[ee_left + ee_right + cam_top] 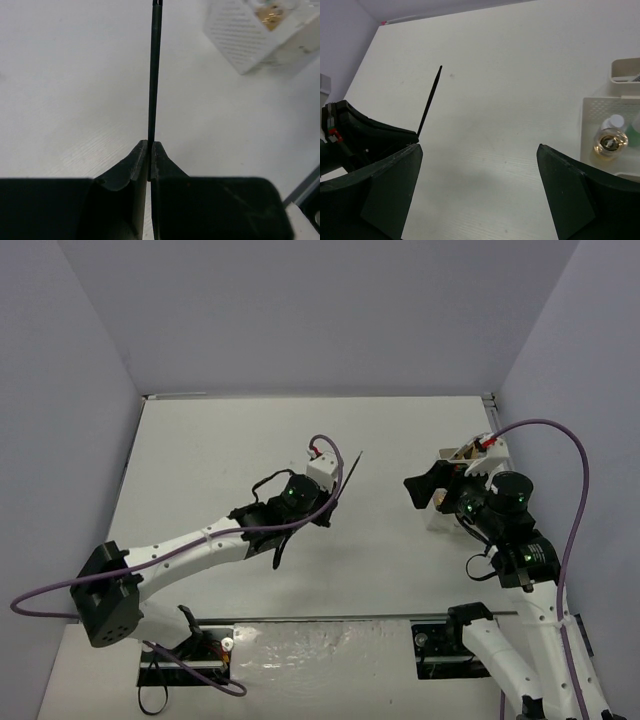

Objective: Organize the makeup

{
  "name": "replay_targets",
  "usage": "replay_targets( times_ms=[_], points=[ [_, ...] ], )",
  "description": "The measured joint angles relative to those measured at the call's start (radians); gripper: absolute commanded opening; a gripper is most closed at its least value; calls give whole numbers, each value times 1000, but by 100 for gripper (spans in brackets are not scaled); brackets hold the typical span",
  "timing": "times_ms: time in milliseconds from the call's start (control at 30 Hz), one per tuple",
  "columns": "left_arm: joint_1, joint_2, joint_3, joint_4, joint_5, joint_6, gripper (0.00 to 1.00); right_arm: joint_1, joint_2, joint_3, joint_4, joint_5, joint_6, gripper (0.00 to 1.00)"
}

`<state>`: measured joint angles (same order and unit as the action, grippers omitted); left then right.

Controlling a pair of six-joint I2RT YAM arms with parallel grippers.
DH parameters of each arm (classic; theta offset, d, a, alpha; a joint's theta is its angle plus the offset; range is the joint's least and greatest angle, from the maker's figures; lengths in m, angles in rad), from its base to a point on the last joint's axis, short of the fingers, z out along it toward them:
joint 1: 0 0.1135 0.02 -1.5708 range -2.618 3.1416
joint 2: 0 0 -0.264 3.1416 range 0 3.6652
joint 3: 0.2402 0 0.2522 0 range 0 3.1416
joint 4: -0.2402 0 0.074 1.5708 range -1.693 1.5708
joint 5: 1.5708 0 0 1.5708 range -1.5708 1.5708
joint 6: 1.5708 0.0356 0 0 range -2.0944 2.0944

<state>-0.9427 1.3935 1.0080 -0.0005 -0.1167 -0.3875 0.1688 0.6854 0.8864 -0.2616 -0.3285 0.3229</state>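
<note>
Makeup is showing up in two places for you. Your left pincer (150,146) is squeezing a thin black stick (154,70) by its near end. The jaws are pressing shut against it with no gap showing, and the stick is running straight out past the fingertips. Seen from overhead, that left pincer (327,510) is sitting over the middle of the tabletop (220,460), and the black stick (347,476) is slanting away toward the far right. A white tray (235,35) is sitting in the upper right corner of the left wrist view, well apart from the stick.

Your right pincer (477,149) is gaping wide, its two fingers standing well apart, gripping nothing and touching nothing. It is hovering over bare tabletop (520,60), between the black stick (430,102) at one side of its view and the white tray (600,103) at the other. In that tray a small bottle (607,142) of pale amber liquid is standing upright in a mesh-walled compartment. Something green is peeking in just beside it at the frame edge, too cropped for you to identify. From overhead, your right pincer (425,490) is sitting over the right side of the tabletop, well apart from the left one.
</note>
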Motion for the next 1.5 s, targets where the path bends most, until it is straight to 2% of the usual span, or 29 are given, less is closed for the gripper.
replay_targets(
  times_ms=[233, 533, 633, 767, 1000, 1100, 1300, 1333, 1400, 1433, 1467, 1500],
  points=[
    [-91, -45, -14, 145, 126, 132, 0, 1, 40, 0, 107, -171, 79, 92],
    [-130, -55, -13, 167, 188, 223, 0, 4, 80, -2, 154, -270, 111, 86],
    [-132, -58, -11, 167, 195, 243, 0, 11, 88, -9, 162, -284, 113, 80],
    [-133, -58, 0, 166, 199, 268, 0, 26, 99, -21, 167, -295, 115, 69],
    [-137, -58, 11, 163, 205, 310, 0, 65, 126, -29, 168, -315, 113, 42],
    [-138, -58, 14, 162, 209, 327, 0, 79, 129, -31, 168, -315, 106, 25],
    [-138, -58, 14, 162, 213, 344, 0, 90, 129, -32, 168, -310, 100, 0],
    [-138, -58, 14, 161, 213, 347, 2, 92, 129, -32, 168, -312, 105, 0],
    [-138, -58, 14, 155, 213, 349, 17, 98, 128, -32, 169, -309, 104, 0],
    [-138, -58, 14, 153, 213, 350, 30, 101, 127, -32, 169, -307, 102, 0],
    [-138, -58, 14, 153, 211, 349, 51, 100, 126, -32, 168, -301, 97, 0],
    [-138, -58, 14, 153, 206, 349, 61, 100, 126, -32, 164, -293, 95, 0]
  ],
)
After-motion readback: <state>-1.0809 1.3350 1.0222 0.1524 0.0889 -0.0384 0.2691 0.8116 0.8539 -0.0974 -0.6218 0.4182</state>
